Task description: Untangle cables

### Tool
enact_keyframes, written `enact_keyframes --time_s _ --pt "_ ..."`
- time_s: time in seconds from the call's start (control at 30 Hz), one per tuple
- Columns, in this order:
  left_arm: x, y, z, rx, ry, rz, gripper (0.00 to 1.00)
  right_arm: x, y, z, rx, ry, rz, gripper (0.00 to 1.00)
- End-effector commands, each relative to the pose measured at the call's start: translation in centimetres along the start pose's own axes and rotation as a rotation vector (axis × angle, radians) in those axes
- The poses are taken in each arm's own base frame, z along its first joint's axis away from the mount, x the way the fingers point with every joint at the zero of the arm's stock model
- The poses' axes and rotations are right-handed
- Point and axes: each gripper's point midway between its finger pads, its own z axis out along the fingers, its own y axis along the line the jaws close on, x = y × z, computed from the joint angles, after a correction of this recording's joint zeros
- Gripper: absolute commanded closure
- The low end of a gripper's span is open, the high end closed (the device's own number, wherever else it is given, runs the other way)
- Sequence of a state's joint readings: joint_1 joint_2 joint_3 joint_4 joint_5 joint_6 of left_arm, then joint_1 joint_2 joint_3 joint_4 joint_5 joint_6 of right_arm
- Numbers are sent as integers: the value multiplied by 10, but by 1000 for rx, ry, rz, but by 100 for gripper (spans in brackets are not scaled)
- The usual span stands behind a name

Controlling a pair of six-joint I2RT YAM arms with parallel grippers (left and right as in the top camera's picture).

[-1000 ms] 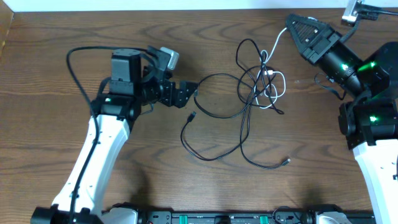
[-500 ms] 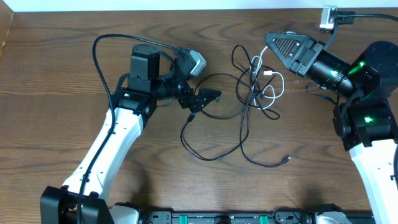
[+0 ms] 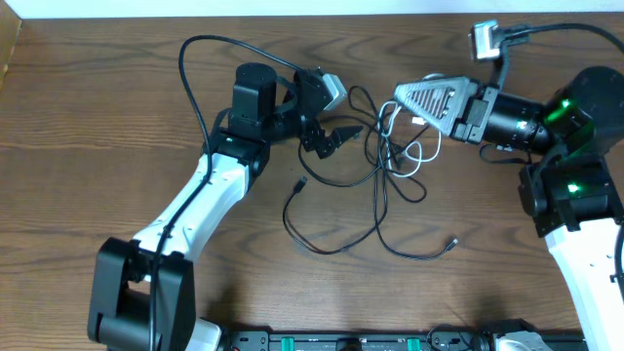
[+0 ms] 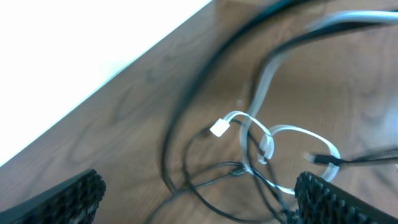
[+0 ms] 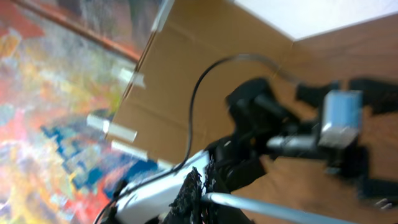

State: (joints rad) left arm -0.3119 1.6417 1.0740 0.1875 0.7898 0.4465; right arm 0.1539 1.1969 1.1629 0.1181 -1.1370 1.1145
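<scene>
From overhead, your left gripper [image 3: 336, 136] hovers over the wooden table [image 3: 97, 117] at the left edge of the tangle, its fingers spread wide and holding nothing. Your right gripper [image 3: 401, 96] points in from the right with its fingers pinched together at the top of the knot, where the white cord [image 3: 420, 153] rises to meet them. The black cords [image 3: 289, 210] cross in a knot between the two grippers. From there they trail down in loose loops toward you, with one plug end lying to the lower left and another to the lower right.

In your left wrist view, the left gripper [image 4: 199, 183] shows one finger at each bottom corner, far apart, with the tangle lying between and beyond them. The white cord [image 4: 292, 130] loops on the table [image 4: 124, 112] with its white plug [image 4: 219, 128] lying free. One blurred pale strand climbs away to the upper right. The black cords [image 4: 180, 134] sweep across it, smeared by motion.

Your right wrist view is badly blurred. The right gripper [image 5: 196, 194] is closed at the bottom edge, and a pale cord [image 5: 267, 206] runs out from its fingers to the right. Beyond it you see the left arm [image 5: 255, 109] and a cardboard sheet [image 5: 205, 43].
</scene>
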Motion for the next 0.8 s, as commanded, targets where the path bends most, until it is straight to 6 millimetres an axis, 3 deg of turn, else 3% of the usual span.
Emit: enact_keyframes --time_s 0.0,0.3,0.33,0.37,0.4,0.43,0.47,0.77 --pt "-1 8 5 -25 -12 28 2 17 15 9 -49 77 1 99" --pt "-8 9 5 -27 -36 48 2 27 20 17 -69 111 2 99" --pt "-8 9 5 -27 -37 50 12 27 20 17 -68 109 -2 99" --pt "-8 9 5 -27 -37 50 34 27 20 17 -68 109 -1 99" --pt "-8 9 5 -28 -38 51 64 27 20 17 -68 109 -1 99" --pt "-9 9 5 -28 -39 52 81 26 20 17 -67 106 -1 99" --pt "-9 9 5 -29 -39 52 92 26 19 17 -66 105 -1 99" --pt "-14 20 -5 -62 -56 19 92 20 16 18 -47 68 -5 99"
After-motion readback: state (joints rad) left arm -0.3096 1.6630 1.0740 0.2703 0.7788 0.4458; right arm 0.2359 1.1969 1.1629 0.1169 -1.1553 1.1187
